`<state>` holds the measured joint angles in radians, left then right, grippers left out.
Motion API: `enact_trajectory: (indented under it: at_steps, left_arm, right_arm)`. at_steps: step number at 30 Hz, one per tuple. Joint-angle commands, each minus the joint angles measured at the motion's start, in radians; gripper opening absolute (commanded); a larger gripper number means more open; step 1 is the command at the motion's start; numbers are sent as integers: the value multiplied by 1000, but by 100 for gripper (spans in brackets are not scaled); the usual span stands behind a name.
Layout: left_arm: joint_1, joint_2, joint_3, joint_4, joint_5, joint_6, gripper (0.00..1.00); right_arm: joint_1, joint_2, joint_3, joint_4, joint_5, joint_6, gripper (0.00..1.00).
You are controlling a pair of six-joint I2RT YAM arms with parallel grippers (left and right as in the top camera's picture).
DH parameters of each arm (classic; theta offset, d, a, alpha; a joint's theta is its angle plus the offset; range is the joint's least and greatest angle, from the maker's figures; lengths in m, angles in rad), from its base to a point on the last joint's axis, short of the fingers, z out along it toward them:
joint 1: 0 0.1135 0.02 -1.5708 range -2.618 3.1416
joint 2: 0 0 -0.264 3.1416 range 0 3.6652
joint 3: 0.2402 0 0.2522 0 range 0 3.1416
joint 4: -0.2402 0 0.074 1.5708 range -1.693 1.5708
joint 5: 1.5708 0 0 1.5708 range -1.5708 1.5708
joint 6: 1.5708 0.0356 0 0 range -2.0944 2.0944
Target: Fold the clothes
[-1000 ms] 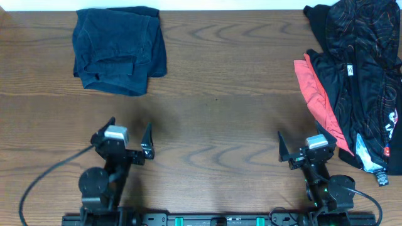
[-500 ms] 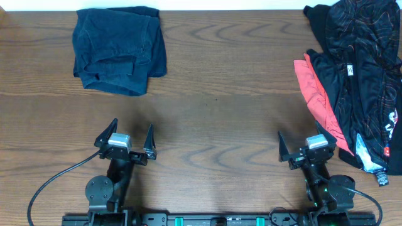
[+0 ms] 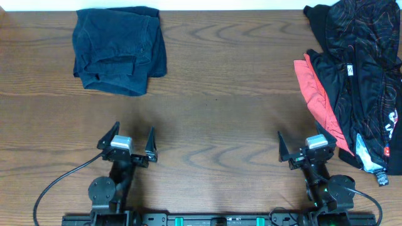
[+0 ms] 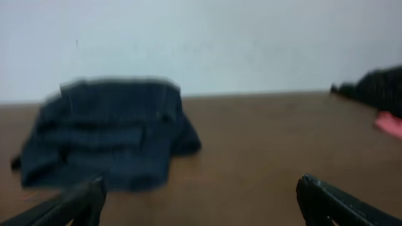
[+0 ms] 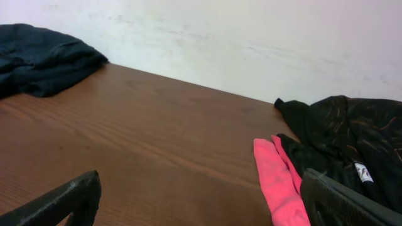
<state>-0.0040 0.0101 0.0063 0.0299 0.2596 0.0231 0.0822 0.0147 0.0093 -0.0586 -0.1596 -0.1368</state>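
The clothes, a dark navy-blue garment (image 3: pixel 118 49), lie bunched and partly folded at the table's far left; they show blurred in the left wrist view (image 4: pixel 107 132) and at the far left of the right wrist view (image 5: pixel 38 56). My left gripper (image 3: pixel 133 129) hovers open near the front edge, well short of them, and its jaws (image 4: pixel 201 185) hold nothing. My right gripper (image 3: pixel 306 139) stands open at the front right, with only bare wood between its fingers (image 5: pixel 201 182).
A heap of black patterned garments (image 3: pixel 361 69) with a red-pink piece (image 3: pixel 314 94) covers the table's right side, just right of my right gripper; it also shows in the right wrist view (image 5: pixel 342 132). A white wall runs behind the far edge.
My left arm has drawn back a little toward the front edge. The right arm and all the clothes have stayed put.
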Motion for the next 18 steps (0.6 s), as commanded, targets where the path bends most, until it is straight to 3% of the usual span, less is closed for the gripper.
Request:
enact_trajectory:
  at_steps: [1,18]
  left_arm:
    - [-5,-9,-2,-61,6,6,98]
    - [-5,-5,-2,-78,10,6,98]
  right_arm:
    - [-18,-8,-4,-1,6,1,99]
    - [-18,-8,-4,-1,6,1,99]
